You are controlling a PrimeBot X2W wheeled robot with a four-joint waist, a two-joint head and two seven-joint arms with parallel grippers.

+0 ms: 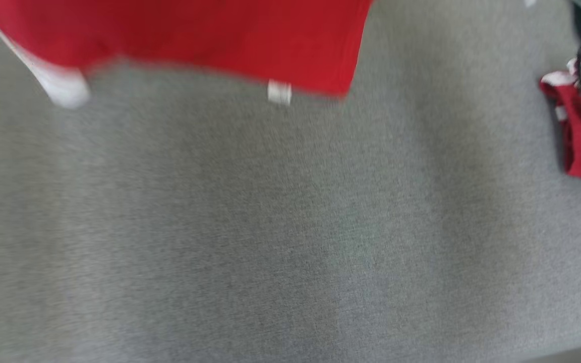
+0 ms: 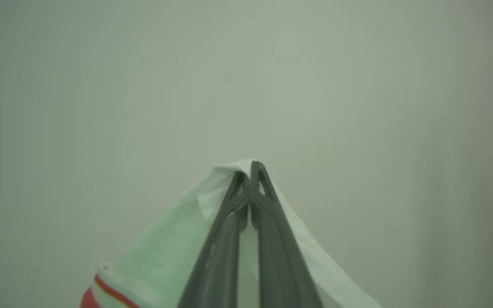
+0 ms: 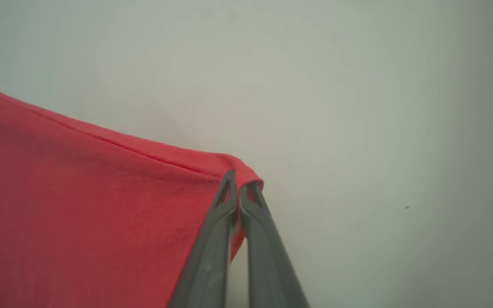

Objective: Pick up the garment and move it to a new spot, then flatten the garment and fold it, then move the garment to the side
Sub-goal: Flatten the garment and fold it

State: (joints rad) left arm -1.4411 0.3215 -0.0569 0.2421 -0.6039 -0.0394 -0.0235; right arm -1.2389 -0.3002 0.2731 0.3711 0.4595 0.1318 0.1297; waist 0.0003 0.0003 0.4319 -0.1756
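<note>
My left gripper (image 2: 250, 169) is clamped on the garment's (image 1: 194, 35) white edge. The red cloth hangs over the grey surface (image 1: 270, 242). Its small white tag (image 1: 279, 93) is unreadable (too blurred). My right gripper (image 3: 239, 182) is clamped on the red hem.

Soft, even light (head view motion-blurred)

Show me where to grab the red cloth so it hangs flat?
Probably its two top corners, one tool from each end: the right tool is shut on the red corner, the left tool on the white part, and the red cloth spreads wide between them.
</note>
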